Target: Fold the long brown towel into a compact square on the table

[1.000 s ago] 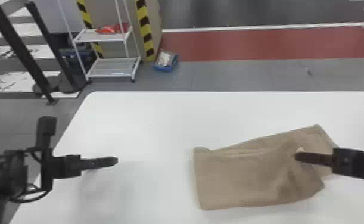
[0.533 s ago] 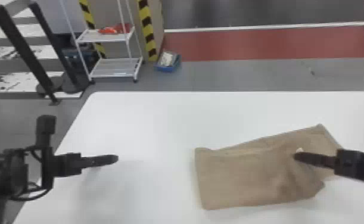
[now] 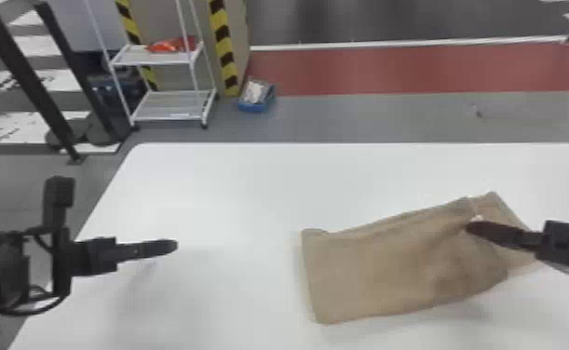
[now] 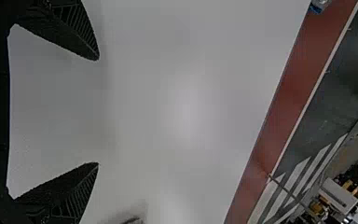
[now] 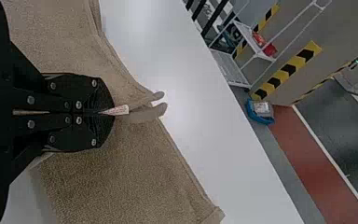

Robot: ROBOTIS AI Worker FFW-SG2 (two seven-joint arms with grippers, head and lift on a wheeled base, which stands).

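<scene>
Your right gripper [image 3: 468, 227] reaches in from the right, slanting down, its fingers clenched on the towel [image 3: 371, 274], which lies creased on the right of the white table [image 3: 232, 186]. Your left gripper [image 3: 175, 245] points right above the table's left side, fingers spread and released. Beyond the far edge you have a white rack [image 3: 169, 111] at left and a blue bin [image 3: 255, 106] on the floor

towel [image 3: 371, 270] | on table [image 3: 232, 195], right side || shelf [image 3: 169, 106] | behind table, left
</scene>
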